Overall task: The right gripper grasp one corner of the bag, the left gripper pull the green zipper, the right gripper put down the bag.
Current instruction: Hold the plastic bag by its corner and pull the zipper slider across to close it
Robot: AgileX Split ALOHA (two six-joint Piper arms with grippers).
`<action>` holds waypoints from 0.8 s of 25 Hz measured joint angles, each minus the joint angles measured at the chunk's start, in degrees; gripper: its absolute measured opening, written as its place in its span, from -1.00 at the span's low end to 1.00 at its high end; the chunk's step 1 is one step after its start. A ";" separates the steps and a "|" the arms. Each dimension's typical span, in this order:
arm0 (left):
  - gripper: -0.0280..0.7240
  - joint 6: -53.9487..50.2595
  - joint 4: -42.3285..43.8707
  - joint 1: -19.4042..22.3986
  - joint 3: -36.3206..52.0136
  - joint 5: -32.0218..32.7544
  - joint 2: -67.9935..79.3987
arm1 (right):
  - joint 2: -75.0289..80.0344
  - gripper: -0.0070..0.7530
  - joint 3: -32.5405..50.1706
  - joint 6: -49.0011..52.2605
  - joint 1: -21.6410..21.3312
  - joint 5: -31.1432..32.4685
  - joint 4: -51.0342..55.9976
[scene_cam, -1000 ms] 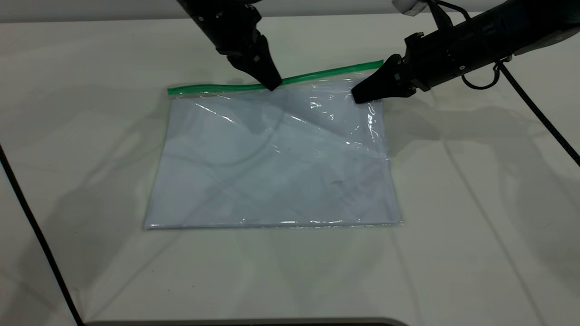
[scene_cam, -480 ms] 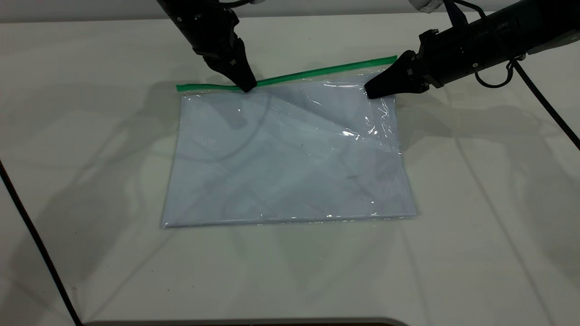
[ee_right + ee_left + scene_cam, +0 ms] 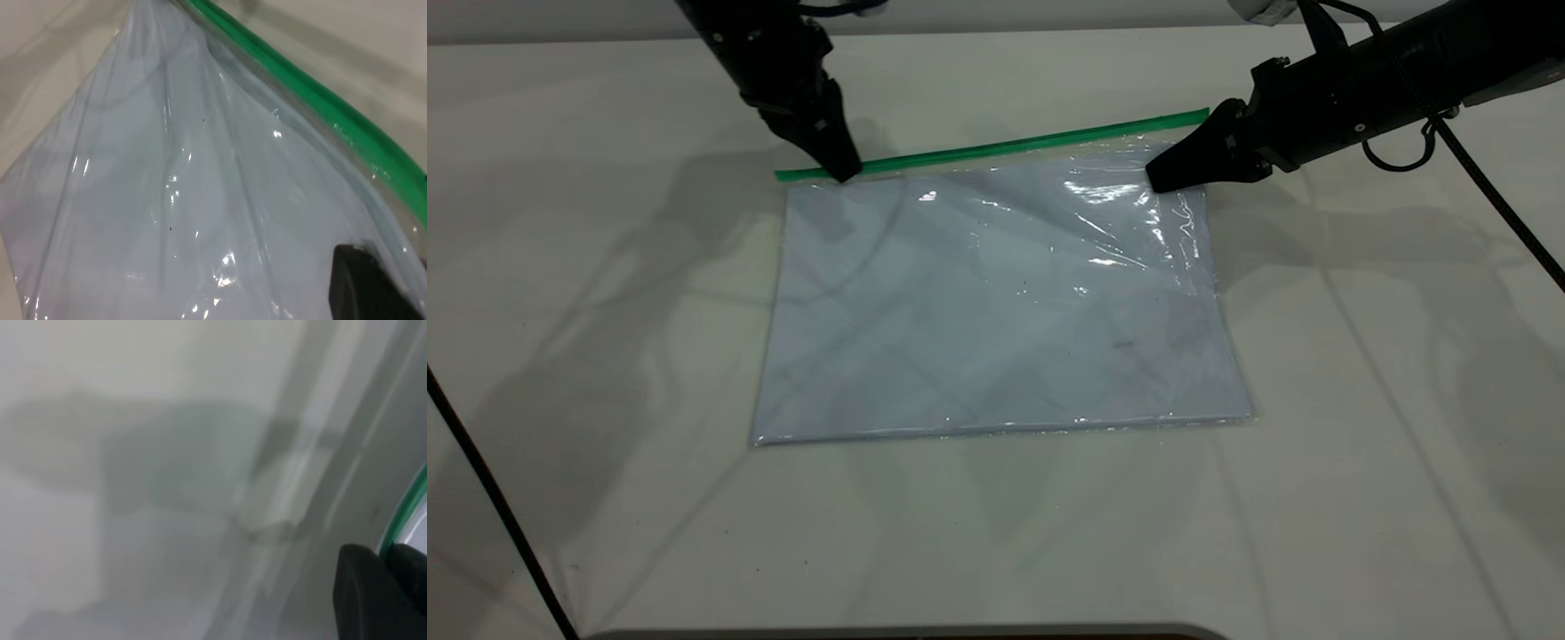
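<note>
The clear bag [image 3: 996, 302] with white paper inside lies flat on the table, its far right corner lifted a little. Along its far edge runs the green zipper [image 3: 1014, 144]. My right gripper [image 3: 1160, 180] is shut on the bag's far right corner; in the right wrist view one black finger [image 3: 373, 287] presses on the plastic [image 3: 167, 200] below the green zipper [image 3: 313, 100]. My left gripper [image 3: 843, 172] is shut on the green zipper near its left end; in the left wrist view the green zipper [image 3: 407, 520] runs between the two black fingers [image 3: 363, 587].
The white table [image 3: 1360, 400] surrounds the bag. A black cable [image 3: 489, 480] runs along the left side and another black cable [image 3: 1494, 204] trails from the right arm across the far right.
My left gripper has slid left along the green zipper, from about the middle to near the left end. The bag has shifted slightly right and its creases have flattened. The right gripper holds its corner.
</note>
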 joint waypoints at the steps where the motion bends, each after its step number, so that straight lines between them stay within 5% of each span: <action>1: -0.75 -0.05 0.54 0.33 0.00 0.00 0.00 | 0.00 -0.89 0.00 0.00 0.00 0.00 0.00; 15: -0.71 -1.42 1.28 2.16 0.00 0.12 0.00 | 0.00 -0.89 0.00 0.00 -0.30 -0.53 0.07; 20: -0.38 -1.48 -0.91 2.79 -2.96 1.02 0.00 | 0.00 -0.79 0.00 0.45 -0.73 -2.29 -0.14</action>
